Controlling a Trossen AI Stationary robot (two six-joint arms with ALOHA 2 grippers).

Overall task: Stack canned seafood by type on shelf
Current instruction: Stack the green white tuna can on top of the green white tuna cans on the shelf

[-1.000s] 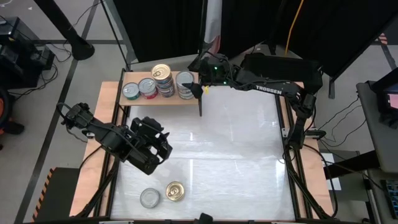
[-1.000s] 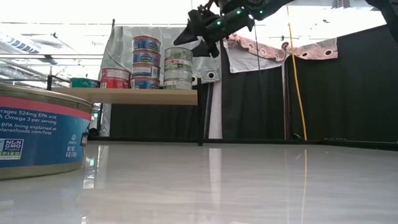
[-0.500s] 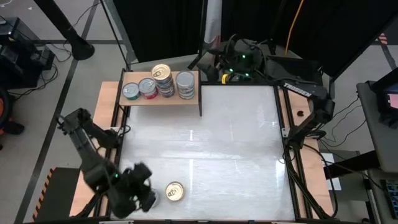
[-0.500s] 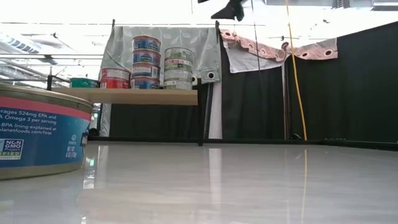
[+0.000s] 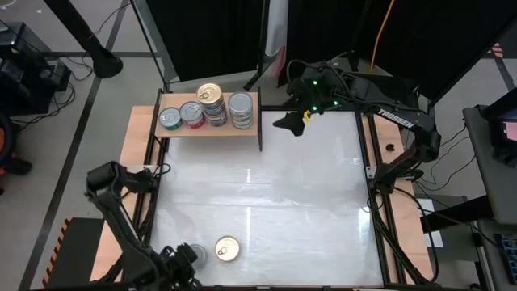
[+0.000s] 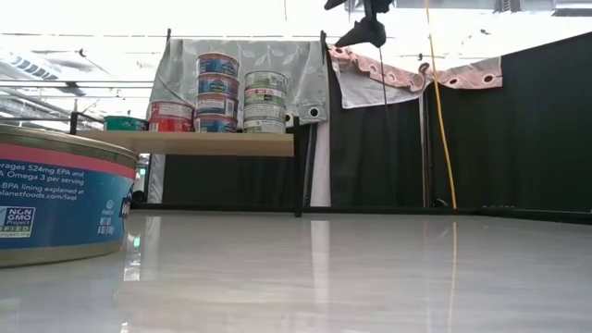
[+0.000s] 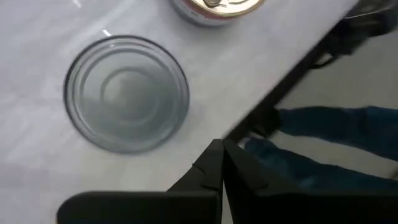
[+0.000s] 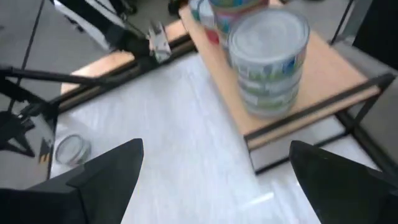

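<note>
Shelf (image 5: pixel 208 129), desk's 11 o'clock corner: four tin columns. Loose: silver-lidded tin (image 7: pixel 126 92) and gold-lidded tin (image 5: pixel 227 248), 7 o'clock edge. Left claw (image 7: pixel 222 163) clenched, empty, beside silver-lidded tin. Right claw (image 5: pixel 288 123) released, 1 o'clock.

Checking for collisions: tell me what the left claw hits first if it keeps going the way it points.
Likely bare table: the left claw, shut and empty, points down beside the silver-lidded can, near the table's edge. Depth is unclear, so contact with the can isn't excluded.

Two loose tins (image 5: pixel 212 251), four stacks, one shelf (image 5: pixel 252 129).
</note>
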